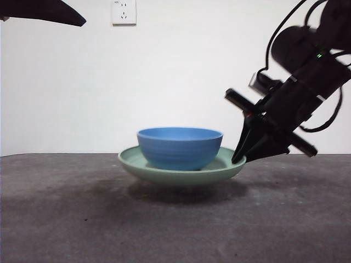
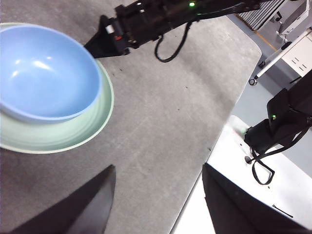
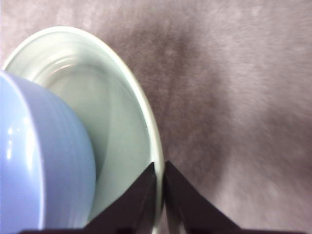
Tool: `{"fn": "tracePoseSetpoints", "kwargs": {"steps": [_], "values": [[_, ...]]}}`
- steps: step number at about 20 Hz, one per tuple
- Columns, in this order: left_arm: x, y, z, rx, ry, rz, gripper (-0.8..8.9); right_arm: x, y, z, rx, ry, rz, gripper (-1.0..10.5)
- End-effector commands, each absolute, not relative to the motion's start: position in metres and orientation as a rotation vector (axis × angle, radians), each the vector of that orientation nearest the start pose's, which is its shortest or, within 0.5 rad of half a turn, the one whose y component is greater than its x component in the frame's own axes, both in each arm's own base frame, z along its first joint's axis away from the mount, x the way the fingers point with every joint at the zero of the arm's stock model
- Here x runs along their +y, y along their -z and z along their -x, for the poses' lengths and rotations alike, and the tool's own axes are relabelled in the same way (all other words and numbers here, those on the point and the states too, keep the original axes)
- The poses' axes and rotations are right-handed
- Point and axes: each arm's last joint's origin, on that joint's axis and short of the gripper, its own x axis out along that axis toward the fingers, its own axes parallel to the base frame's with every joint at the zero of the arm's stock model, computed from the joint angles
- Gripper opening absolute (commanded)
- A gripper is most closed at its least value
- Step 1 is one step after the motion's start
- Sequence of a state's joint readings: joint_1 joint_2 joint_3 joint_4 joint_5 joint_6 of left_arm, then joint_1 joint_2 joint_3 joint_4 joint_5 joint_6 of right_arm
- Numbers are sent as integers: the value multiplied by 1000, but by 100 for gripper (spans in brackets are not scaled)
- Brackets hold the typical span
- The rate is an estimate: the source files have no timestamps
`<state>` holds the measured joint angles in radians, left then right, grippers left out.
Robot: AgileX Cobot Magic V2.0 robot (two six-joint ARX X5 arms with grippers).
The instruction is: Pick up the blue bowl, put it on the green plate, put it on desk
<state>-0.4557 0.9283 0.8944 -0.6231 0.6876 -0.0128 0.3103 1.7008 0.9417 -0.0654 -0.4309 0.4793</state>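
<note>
The right gripper (image 1: 239, 159) pinches the rim of the green plate (image 1: 164, 171), its two black jaws closed on the edge with one above and one below. The plate hangs slightly above the desk (image 1: 66, 219), with a soft shadow under it. The blue bowl (image 1: 180, 147) sits inside the plate, beside the clamped edge but not touching the jaws; in the right wrist view the bowl's wall fills the space just past the pinched rim.

The left gripper (image 2: 158, 195) waits well away from the plate, its jaws spread apart with nothing between them. From its view, the bowl sits off-centre in the plate, with the right arm reaching to the plate's far edge.

The desk is dark grey-brown, matte and mottled, with light scuffs. Behind the plate stands a plain white wall with a white socket (image 1: 123, 12) high above it.

The bowl is glossy, round, faintly ridged outside. The plate is pale mint, shallow and wide, with a raised rim.
</note>
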Motion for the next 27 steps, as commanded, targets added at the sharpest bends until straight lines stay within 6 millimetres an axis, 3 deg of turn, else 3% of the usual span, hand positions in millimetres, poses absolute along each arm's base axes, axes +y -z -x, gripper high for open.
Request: {"fn": "tracePoseSetpoints", "kwargs": {"steps": [1,14,17,20,23,27], "values": [[-97,-314,-154,679,1111,87,288,124,-167,-330,996,-493,-492,8],[-97,-314,-154,679,1112,87,288,122,-155,-334,1046,-419,-430,15],[-97,-314,-154,682,1111,87,288,122,-155,-334,1048,-415,-433,237],[-97,-314,-154,682,1111,87,288,122,-156,-334,1048,-415,-434,270],[-97,-314,-154,683,1111,87,288,120,-167,-330,1023,-391,-418,279],[-97,-314,-154,683,1111,87,288,110,-204,-316,933,-340,-324,279]]}}
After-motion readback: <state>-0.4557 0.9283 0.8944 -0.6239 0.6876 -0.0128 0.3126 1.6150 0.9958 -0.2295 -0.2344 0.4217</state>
